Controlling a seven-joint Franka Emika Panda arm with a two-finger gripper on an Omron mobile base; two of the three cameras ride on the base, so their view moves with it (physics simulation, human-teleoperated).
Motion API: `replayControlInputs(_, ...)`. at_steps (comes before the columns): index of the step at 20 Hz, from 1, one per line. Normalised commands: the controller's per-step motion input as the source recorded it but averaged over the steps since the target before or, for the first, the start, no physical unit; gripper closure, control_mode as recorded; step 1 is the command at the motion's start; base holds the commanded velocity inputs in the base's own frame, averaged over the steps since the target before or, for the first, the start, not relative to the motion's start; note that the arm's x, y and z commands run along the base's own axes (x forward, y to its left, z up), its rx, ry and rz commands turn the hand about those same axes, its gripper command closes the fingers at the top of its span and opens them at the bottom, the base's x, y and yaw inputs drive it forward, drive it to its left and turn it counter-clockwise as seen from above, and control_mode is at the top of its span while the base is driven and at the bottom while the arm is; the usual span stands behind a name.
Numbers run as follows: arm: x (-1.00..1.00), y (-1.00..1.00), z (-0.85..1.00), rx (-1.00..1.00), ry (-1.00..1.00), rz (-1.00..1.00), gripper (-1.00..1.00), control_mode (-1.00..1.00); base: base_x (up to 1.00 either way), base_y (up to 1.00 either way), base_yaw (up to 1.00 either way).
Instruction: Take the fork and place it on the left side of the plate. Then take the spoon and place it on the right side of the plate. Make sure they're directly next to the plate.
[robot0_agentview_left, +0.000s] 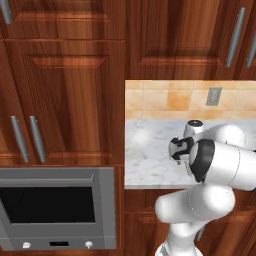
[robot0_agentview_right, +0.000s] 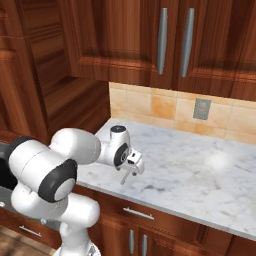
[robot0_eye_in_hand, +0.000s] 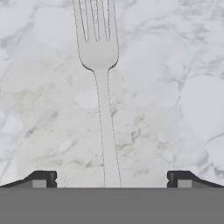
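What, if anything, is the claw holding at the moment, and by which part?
Nothing yet: the claw is open around the fork, near its handle end, tines away. The finger tips look spread wide, not touching the fork.

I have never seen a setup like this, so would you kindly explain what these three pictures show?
The machine is a white robot arm with dark joints in a simulated kitchen. Two pictures come from cameras riding on its base, looking forward over the arm from its left and its right. The third looks along the hand, whose two dark fingertips rise at the bottom. A slim silver-grey metal fork lies on the white marble counter below wooden cabinets, its handle running between the fingertips. They stand wide apart without touching it, so nothing is held. A silver built-in oven sits left of the counter.
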Motion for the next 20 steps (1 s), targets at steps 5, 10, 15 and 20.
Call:
replayControlInputs(5, 0.31, -0.17, -0.11, -0.01, 0.11, 0.06, -1.0, -1.0, 0.0, 0.0, 0.0)
replayControlInputs(10, 0.44, -0.03, -0.11, 0.0, 0.1, 0.02, -1.0, -1.0, 0.0, 0.0, 0.0)
replayControlInputs(15, 0.16, 0.0, -0.31, 0.0, 0.01, 0.0, -1.0, -1.0, 0.0, 0.0, 0.0)
replayControlInputs(20, 0.03, 0.0, -0.42, 0.0, 0.0, 0.0, -1.0, -1.0, 0.0, 0.0, 0.0)
